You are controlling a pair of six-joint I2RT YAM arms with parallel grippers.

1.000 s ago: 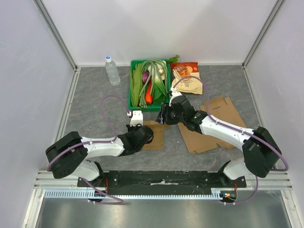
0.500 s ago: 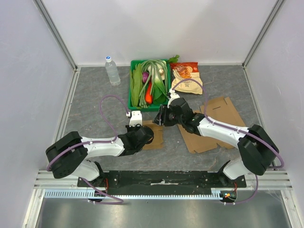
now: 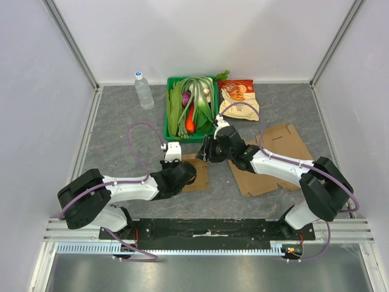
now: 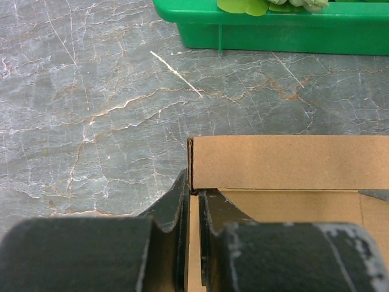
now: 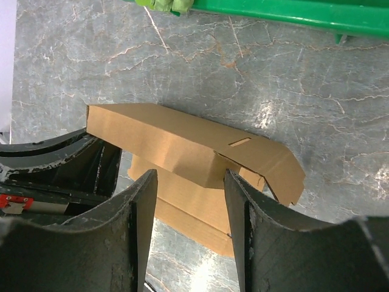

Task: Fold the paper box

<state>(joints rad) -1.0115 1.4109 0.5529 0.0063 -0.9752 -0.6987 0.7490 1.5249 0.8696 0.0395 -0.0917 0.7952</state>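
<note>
Left wrist view: my left gripper (image 4: 193, 198) pinches a corner wall of the paper box (image 4: 273, 161), lying just before the green tray (image 4: 273, 27). My right gripper (image 5: 189, 182) hangs open above its raised flap (image 5: 176, 143); I should press down squarely, corner held firm.

No legible text, snack bags (image 3: 238, 97) print too small (blurred)

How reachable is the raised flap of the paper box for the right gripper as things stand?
Probably yes. The right gripper is open, and the raised flap of the paper box sits straight ahead in line with the gap between its fingers, nothing in the way. The left gripper is shut on another edge, off to one side.
</note>
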